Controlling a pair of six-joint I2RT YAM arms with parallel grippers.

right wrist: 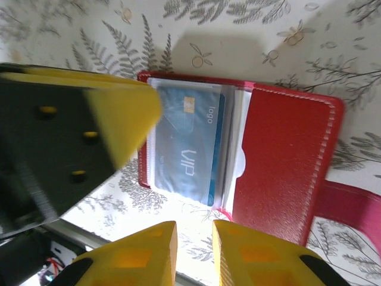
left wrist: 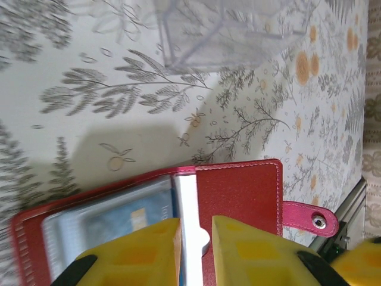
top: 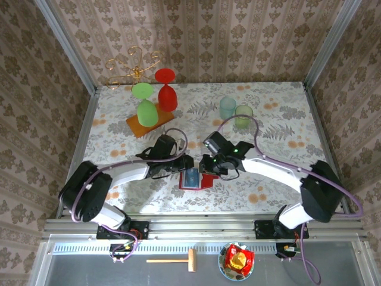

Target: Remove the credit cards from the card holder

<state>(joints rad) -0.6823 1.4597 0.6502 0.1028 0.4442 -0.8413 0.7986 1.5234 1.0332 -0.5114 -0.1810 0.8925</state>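
left gripper (left wrist: 195, 253) | yellow fingers (left wrist: 253, 250) over red stitched card holder (left wrist: 238, 190) (clear pockets)

"What do the arms look like?"
"The left arm (top: 128, 173) and right arm (top: 274, 168), bolted at the metal rail (top: 196, 225), have white links and bulky black joints."
"Cables?"
"A lilac cable (top: 95, 174) loops along each, starting by the rail."
"The ends?"
"Farthest from the rail, the left gripper (left wrist: 195, 220) and right gripper (right wrist: 193, 225) carry yellow fingers (right wrist: 137, 256) with square recesses. Green lights (top: 235, 151) dot the right one."
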